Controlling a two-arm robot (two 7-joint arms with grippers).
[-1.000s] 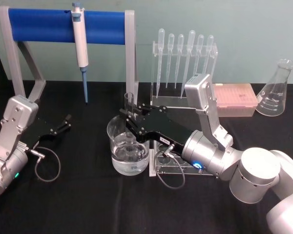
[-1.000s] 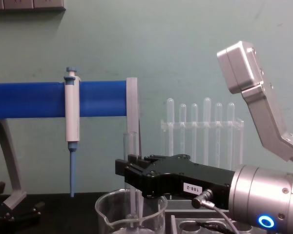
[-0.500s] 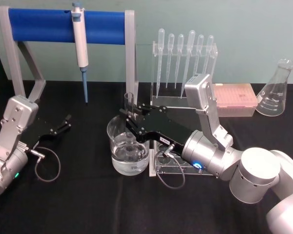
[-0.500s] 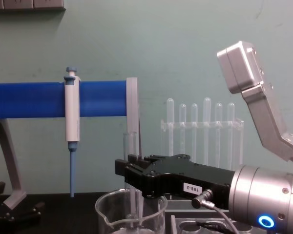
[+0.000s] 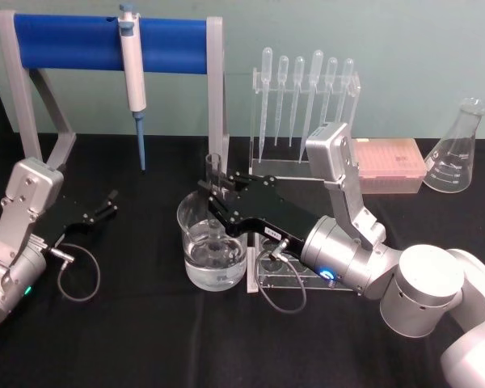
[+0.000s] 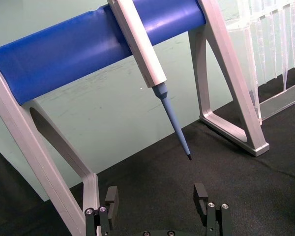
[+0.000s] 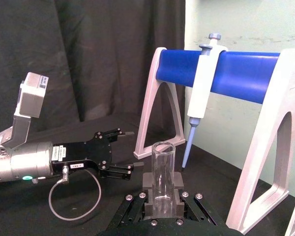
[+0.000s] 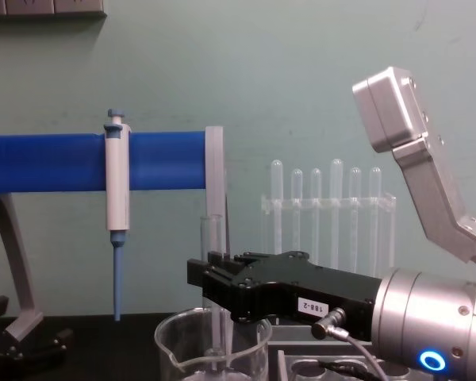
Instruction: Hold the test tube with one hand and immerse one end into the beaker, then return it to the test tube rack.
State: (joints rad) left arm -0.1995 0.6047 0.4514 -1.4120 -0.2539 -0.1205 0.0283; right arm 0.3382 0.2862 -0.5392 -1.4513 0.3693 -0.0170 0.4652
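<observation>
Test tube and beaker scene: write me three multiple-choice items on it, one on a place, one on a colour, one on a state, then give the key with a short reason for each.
1. Where is the lower end of the test tube?
A. inside the beaker
B. lying on the table
C. in the pipette rack

2. What colour is the bar that the micropipette hangs from?
A. red
B. blue
C. yellow

3. What state is the left gripper in?
A. shut on the test tube
B. shut on the micropipette
C. open, holding nothing

Key: 1 A, the chest view shows the tube running upright from the right gripper down past the beaker's rim. 2 B, the bar is blue in the head view. 3 C, its fingers stand apart over the table at the robot's left, while the right gripper clamps the tube.
</observation>
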